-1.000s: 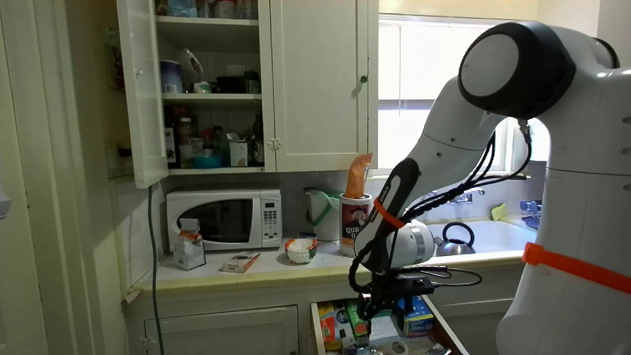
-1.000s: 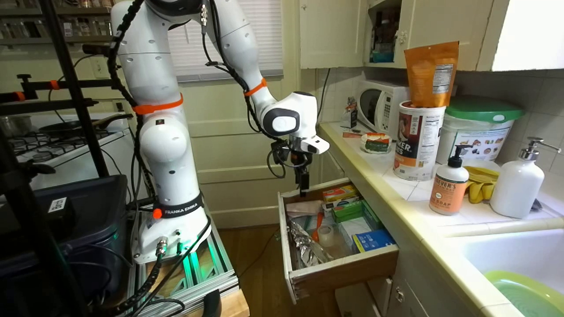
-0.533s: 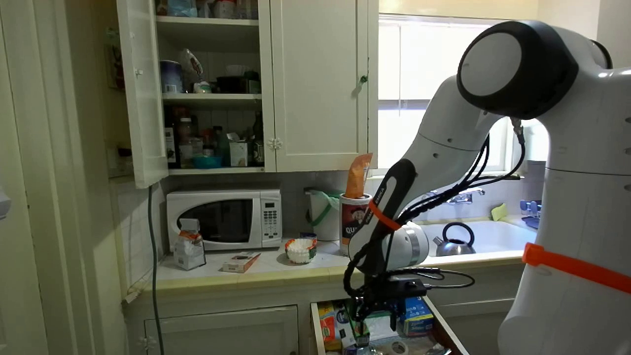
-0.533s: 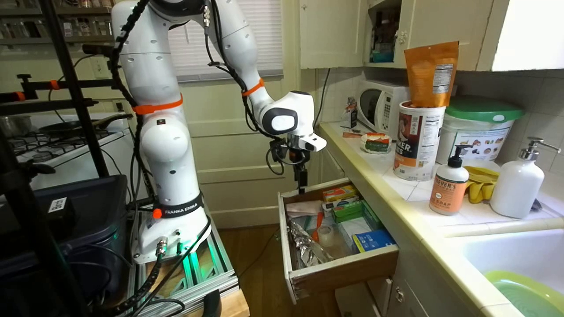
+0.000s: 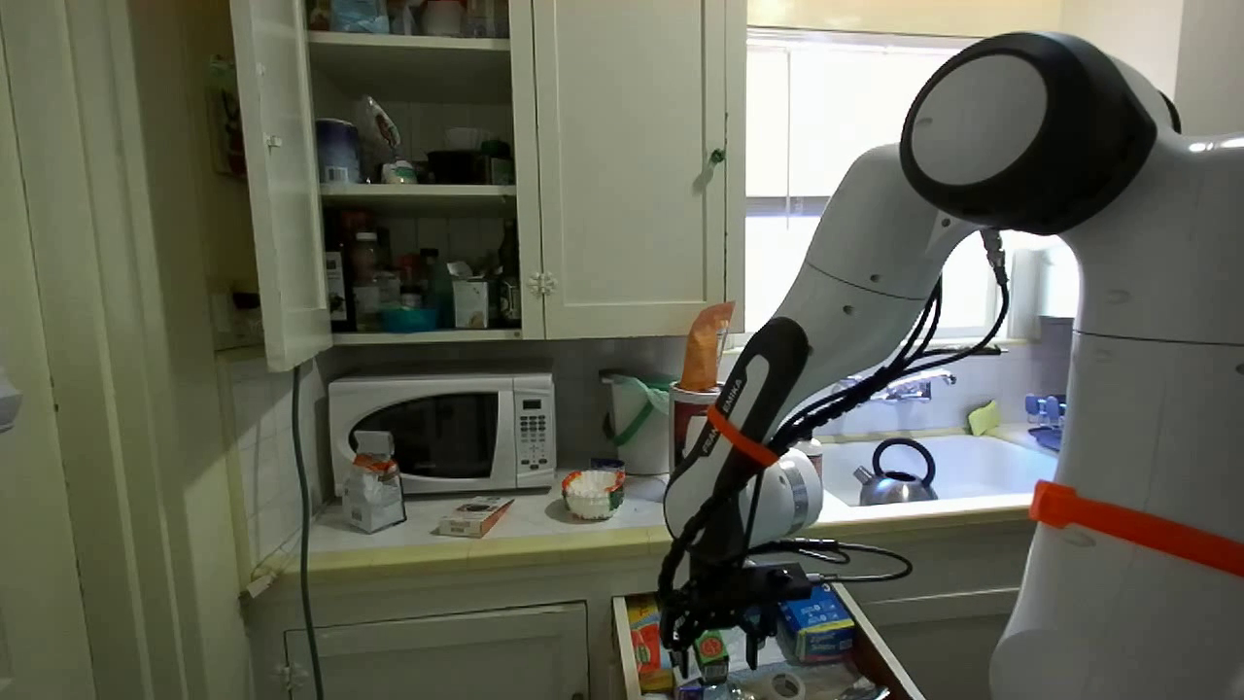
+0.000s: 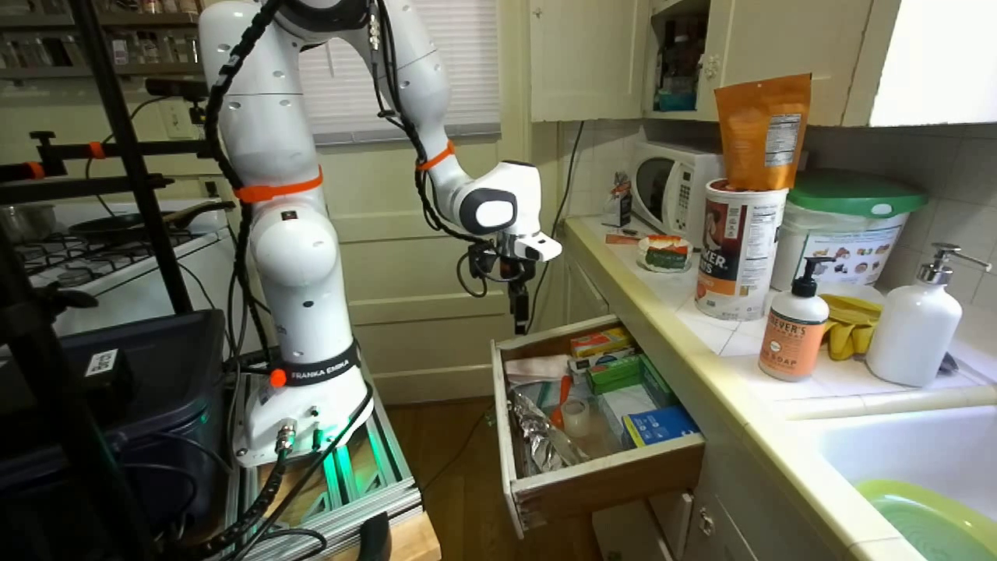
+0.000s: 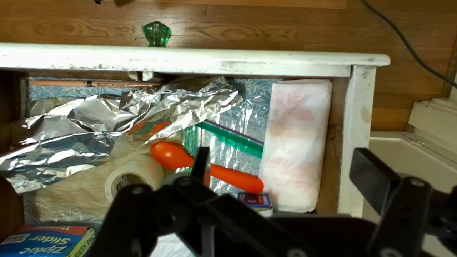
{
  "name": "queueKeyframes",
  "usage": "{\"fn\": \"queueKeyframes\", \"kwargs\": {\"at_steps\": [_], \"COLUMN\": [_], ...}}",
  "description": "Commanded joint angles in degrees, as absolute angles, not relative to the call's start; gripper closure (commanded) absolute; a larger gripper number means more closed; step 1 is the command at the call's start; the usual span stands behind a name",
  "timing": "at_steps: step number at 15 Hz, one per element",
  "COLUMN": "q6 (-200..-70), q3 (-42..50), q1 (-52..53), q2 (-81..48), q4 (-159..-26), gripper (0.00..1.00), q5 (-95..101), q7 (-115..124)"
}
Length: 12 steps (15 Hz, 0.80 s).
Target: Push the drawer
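Shallow, wide, white-painted wooden drawer [image 6: 611,477]: is standing well open below the pale tiled, yellow-edged bench [image 6: 710,333] in both exterior views.
Black two-fingered gripper [image 6: 519,331]: is hanging at the drawer's far side wall in an exterior view, pointing down; whether it is touching the drawer cannot be told.
Fingers [image 7: 373,180]: are standing wide apart in the wrist view, one showing against the drawer's inside, the other beyond its side wall.
Crumpled silver foil [image 7: 96,114]: is lying at left in the wrist view, near the drawer's front.
Smooth orange handle [image 7: 237,178]: is slanting across the middle, partly hidden behind a finger.
White, pink-patterned packet [image 7: 300,142]: is resting just beside the right side wall.
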State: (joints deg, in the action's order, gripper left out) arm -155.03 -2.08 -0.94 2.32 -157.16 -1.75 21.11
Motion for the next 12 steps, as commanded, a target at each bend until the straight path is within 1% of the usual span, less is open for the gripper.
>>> {"fn": "queueKeyframes", "kwargs": {"at_steps": [1, 6, 12], "q6": [-154.0, -150.01, -144.68], "q3": [-3.05, -4.71, -5.63], "q1": [1.74, 3.86, 4.08], "q2": [0.7, -0.62, -3.74], "q4": [-157.14, -157.32, -157.43], "gripper": [0.0, 0.0, 0.0], "q5": [-9.48, -24.03, -31.37], "q7": [16.35, 4.99, -0.86]}}
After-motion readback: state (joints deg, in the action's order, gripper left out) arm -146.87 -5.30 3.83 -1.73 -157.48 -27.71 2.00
